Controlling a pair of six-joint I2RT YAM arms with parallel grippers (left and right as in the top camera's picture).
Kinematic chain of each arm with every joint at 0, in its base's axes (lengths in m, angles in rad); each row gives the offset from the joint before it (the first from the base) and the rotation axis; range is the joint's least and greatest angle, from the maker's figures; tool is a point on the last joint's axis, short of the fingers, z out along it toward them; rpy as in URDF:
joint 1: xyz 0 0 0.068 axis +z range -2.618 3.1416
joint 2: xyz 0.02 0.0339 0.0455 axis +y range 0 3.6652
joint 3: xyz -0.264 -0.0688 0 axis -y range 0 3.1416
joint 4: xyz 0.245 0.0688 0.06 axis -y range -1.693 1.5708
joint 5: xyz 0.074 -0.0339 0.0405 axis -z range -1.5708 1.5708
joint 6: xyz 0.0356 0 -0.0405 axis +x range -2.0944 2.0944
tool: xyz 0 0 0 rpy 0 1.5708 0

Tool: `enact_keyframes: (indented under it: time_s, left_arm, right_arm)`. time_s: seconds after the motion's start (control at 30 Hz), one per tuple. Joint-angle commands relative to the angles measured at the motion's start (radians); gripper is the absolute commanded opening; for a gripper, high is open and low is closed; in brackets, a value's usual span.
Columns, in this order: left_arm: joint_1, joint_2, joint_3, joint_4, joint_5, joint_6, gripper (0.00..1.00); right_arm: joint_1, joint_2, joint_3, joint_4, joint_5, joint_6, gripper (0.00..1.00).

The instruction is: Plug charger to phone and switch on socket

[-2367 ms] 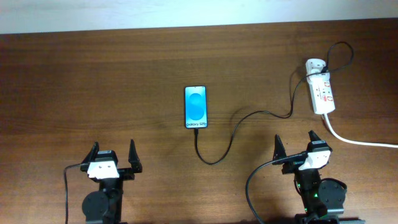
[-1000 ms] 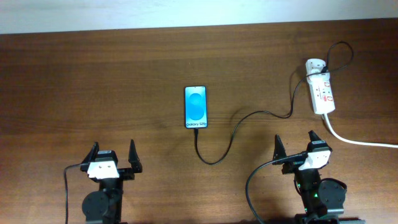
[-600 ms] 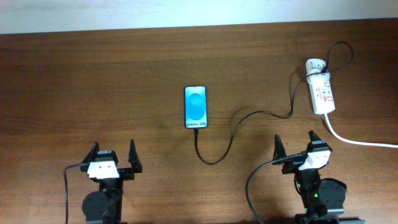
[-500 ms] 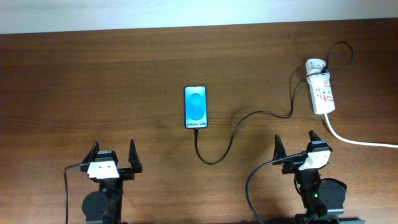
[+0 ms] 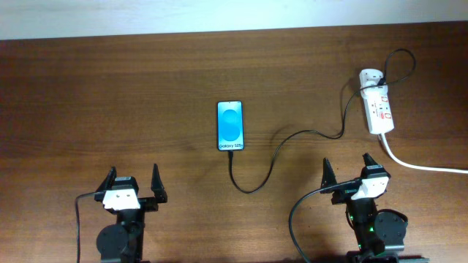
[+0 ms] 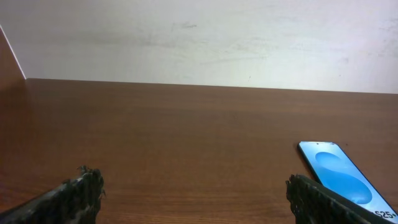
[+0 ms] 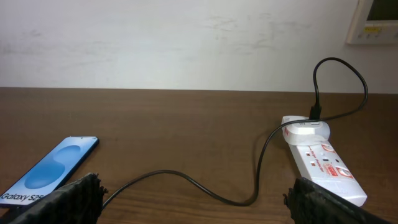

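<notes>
Short of the phone (image 5: 229, 126), left end effector (image 5: 133, 175) and right end effector (image 5: 347, 164) low, level (aimed forward), both spread apart

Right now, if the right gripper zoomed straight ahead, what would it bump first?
Hard to say; the charger's thin black cable lies across the table ahead of the open right gripper. The socket sits right of that line. Height is unclear, so the gripper might pass above the cable.

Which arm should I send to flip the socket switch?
Right. The socket lies just ahead of the right gripper, whose jaws are open; the left gripper sits far off, on the phone's other side.
</notes>
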Motion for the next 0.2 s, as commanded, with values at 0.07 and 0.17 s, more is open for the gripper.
enact_keyframes:
  time_s: [0.07,0.17]
  left_arm:
    - [0.006,-0.01,-0.002,-0.007,0.0,0.016,0.99]
    - [0.006,-0.01,-0.002,-0.007,0.0,0.016,0.99]
  right_arm:
    - [-0.006,-0.008,-0.005,-0.007,0.005,0.008,0.98]
    - [-0.006,-0.008,-0.005,-0.007,0.005,0.008,0.98]
